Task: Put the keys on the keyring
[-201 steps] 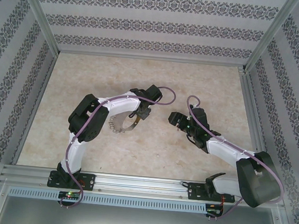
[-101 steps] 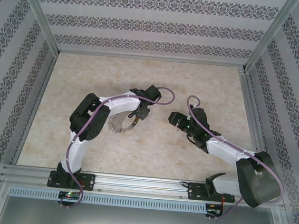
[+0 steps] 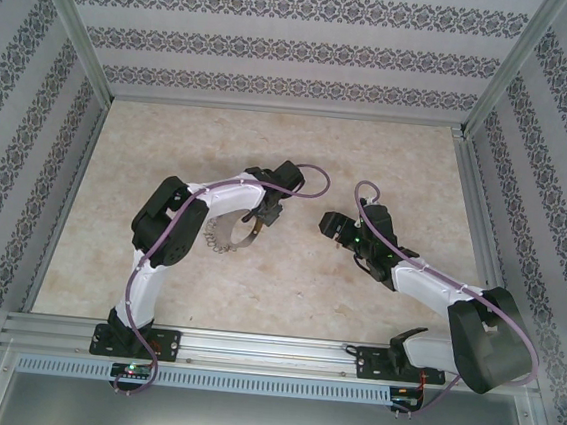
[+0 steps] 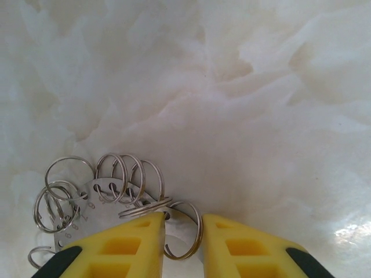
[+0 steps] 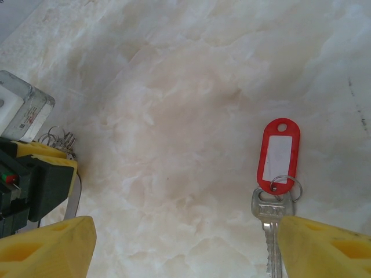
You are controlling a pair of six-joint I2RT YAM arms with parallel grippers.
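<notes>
- Grip: the left claw (image 4: pixel 181 220) is closed on the keyring (image 4: pixel 95 200). The flat grey band and one wire loop are pinched between its two yellow fingers (image 4: pixel 116 249).
- In the left wrist view the keyring is a thin metal band with stamped digits and small holes, and split wire loops hang through the holes. The loops fan out to the left of the claw and overlap one another.
- In the top view the left claw (image 3: pixel 263 217) is over the middle of the bench (image 3: pixel 270 141). The keyring (image 3: pixel 226 235) curves away from it, down and to the left in the picture.
- Whether the keyring's far end touches the bench cannot be told.
- The right claw (image 3: pixel 326 225) faces the left claw, near it but apart.
- In the right wrist view the right claw (image 5: pixel 186 226) is spread wide and holds nothing. Its yellow fingers (image 5: pixel 46 246) sit at the two lower corners.
- The key (image 5: pixel 268 220) lies flat on the bench (image 5: pixel 174 87) between those fingers, just beside the one at the picture's right. Its blade runs off the bottom edge, and whether it touches that finger cannot be told.
- A red plastic tag (image 5: pixel 279 155) with a white label is joined to the key's head by a small wire ring (image 5: pixel 287 186) and points away from the right claw.
- At the left edge of that view is the left claw (image 5: pixel 43 174), with a few loops of the keyring (image 5: pixel 58 139) above it, well apart from the key.
</notes>
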